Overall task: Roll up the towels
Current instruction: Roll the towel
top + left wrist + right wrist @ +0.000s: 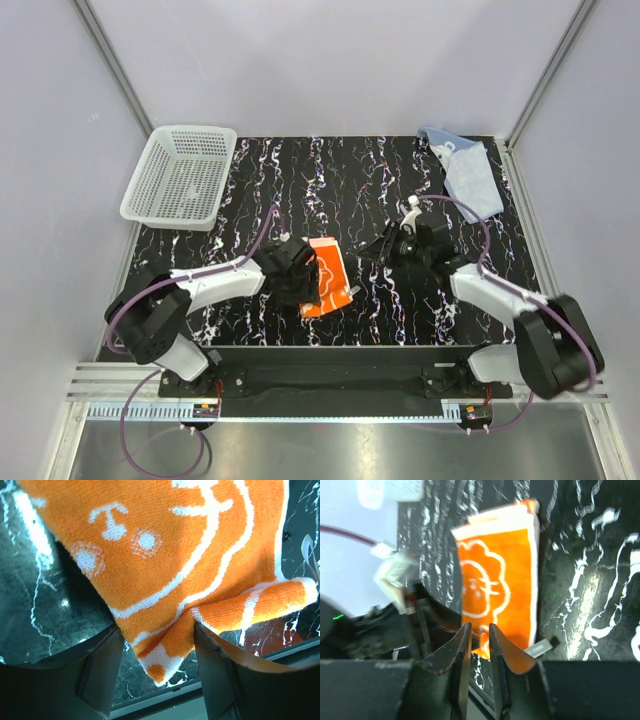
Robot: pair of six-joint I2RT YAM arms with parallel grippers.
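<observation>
The orange towel (327, 272) with white cartoon prints lies folded on the black marbled table near the front centre. My left gripper (298, 280) is at its left edge. In the left wrist view a bunched corner of the orange towel (165, 645) fills the gap of the left gripper (156, 627) and touches both fingers, with the table showing below it. My right gripper (383, 247) hovers to the right of the towel, apart from it. Its jaws stand a narrow gap apart, empty, with the right gripper (479, 626) facing the orange towel (495, 580). The light blue towel (468, 168) lies crumpled at the back right.
A white mesh basket (180, 175) stands at the back left corner. Grey walls and metal frame posts close in the table on three sides. A rail (330, 375) with the arm bases runs along the near edge.
</observation>
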